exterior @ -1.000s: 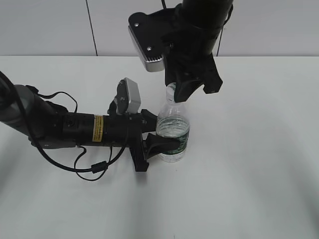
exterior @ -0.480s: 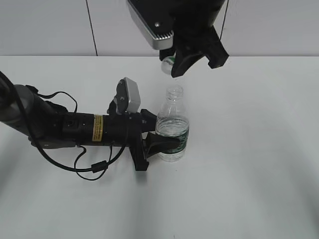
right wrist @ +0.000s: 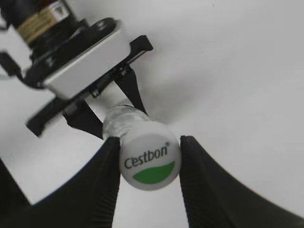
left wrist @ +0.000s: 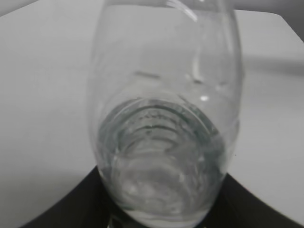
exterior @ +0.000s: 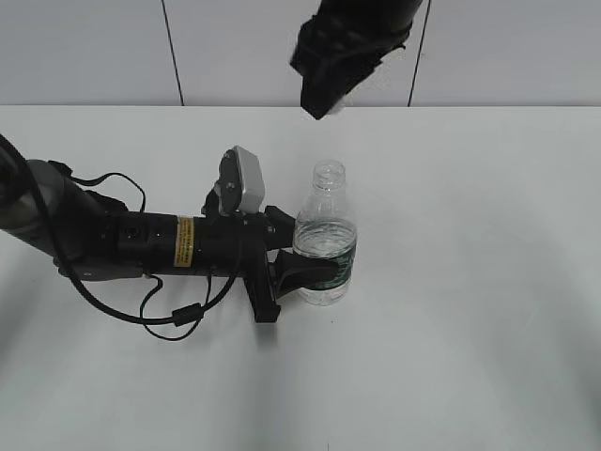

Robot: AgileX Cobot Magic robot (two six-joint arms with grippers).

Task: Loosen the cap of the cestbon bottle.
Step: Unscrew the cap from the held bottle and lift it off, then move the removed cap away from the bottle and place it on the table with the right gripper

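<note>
The cestbon bottle (exterior: 326, 246) stands upright on the white table, clear with a dark green label band, and its neck (exterior: 328, 175) is bare and open. My left gripper (exterior: 319, 268) reaches in from the left and is shut on the bottle's lower body; in the left wrist view the bottle (left wrist: 164, 123) fills the frame between the dark fingers (left wrist: 71, 211). High above, my right gripper (right wrist: 150, 142) is shut on the white cap (right wrist: 150, 161), green mark and lettering facing up. Below it shows the bottle (right wrist: 122, 121). In the exterior view only the right arm's black wrist (exterior: 343, 47) and fingers show.
The left arm (exterior: 113, 240) lies low across the table's left half with a loose black cable (exterior: 178, 315) beside it. Its silver wrist camera (exterior: 246, 183) sits just left of the bottle. A pale wall (exterior: 94, 47) rises behind the table's far edge.
My right gripper has risen from the bottle's neck with the cap in it, up to the top edge of the exterior view. The bottle's mouth now stands open. The left arm has not moved.
</note>
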